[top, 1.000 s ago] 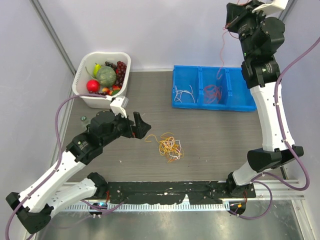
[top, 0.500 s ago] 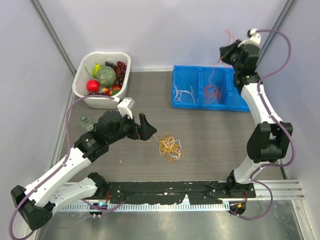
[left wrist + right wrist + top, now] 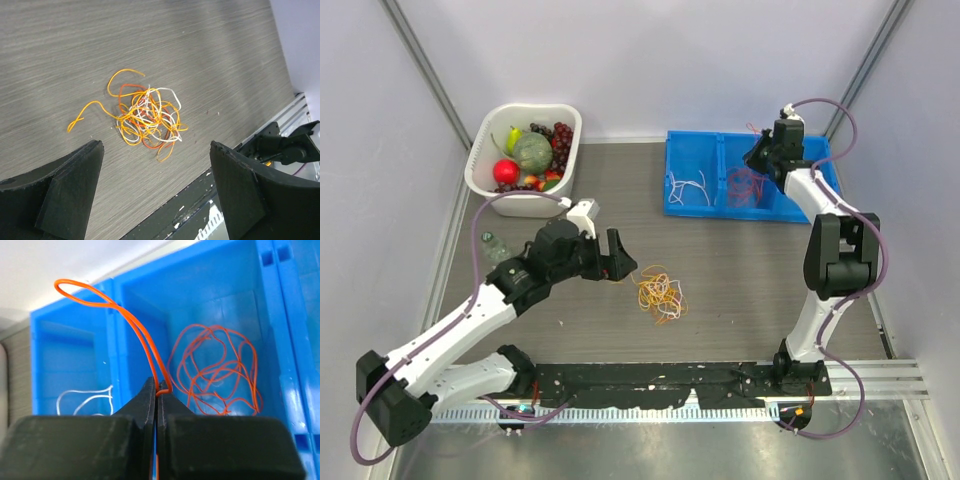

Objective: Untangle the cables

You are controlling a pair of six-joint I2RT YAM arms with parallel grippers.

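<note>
Down near the middle of the top view, a loose tangle of cables (image 3: 147, 117) in orange, yellow, red and white lies on the grey table (image 3: 750, 280), with one orange end trailing off toward the left of the left wrist picture. The left gripper (image 3: 620, 258) hangs just left of that heap with its jaws spread wide. The two dark fingers (image 3: 75, 185) frame the tangle from below in its own camera, and neither touches a wire. Over at the upper right, the right gripper (image 3: 156, 390) has its jaws pressed together on a single orange strand (image 3: 135, 325), which arches up and to the left in a thin loop above the fingertips. It hovers over the blue bin (image 3: 800, 210), about at the middle compartment. A bundle of red-orange wires (image 3: 215, 365) rests in that compartment, and a few white wires (image 3: 688, 187) lie in the compartment to the left of it. A white basket (image 3: 485, 165) of fruit (image 3: 532, 152) stands at the upper left of the table, well apart from the cables.
</note>
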